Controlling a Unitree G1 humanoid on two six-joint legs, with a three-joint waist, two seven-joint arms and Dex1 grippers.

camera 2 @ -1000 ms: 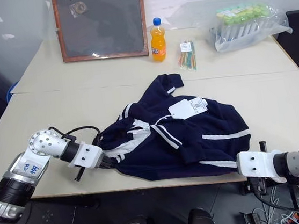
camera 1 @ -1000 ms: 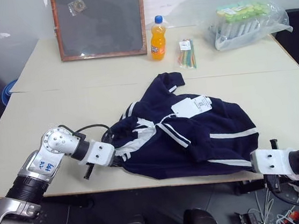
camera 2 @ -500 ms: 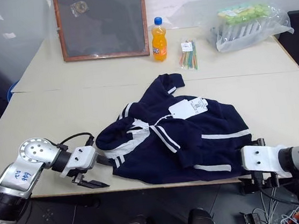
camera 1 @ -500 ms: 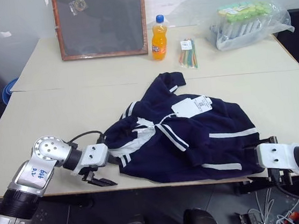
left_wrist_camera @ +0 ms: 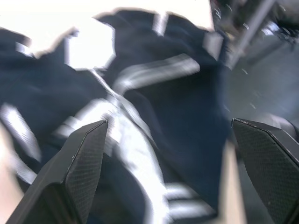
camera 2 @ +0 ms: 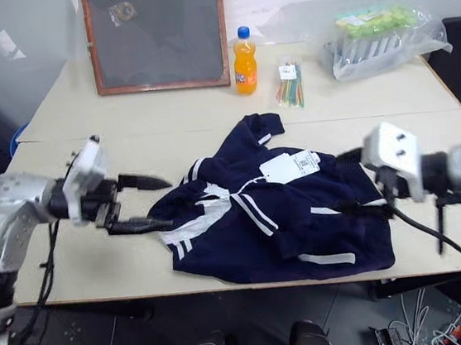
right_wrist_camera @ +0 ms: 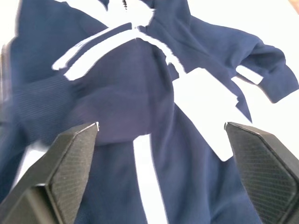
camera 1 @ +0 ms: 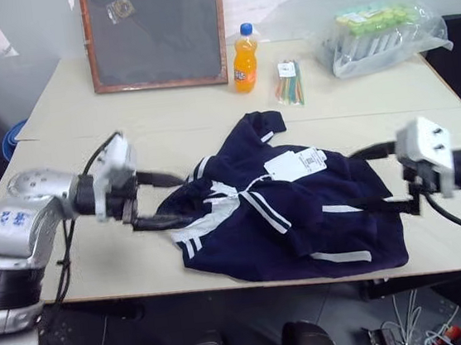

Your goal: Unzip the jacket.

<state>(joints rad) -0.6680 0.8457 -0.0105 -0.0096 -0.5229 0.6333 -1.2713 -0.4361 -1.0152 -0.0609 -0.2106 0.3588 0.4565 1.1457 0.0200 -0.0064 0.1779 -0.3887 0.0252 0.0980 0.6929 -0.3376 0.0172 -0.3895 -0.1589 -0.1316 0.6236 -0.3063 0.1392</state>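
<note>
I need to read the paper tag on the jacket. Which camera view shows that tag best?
The right wrist view: the white tag lies large and unobstructed on the jacket. Its print can't be read there either. Both head views show the tag small, near the collar. The left wrist view shows it as a blurred white patch.
</note>
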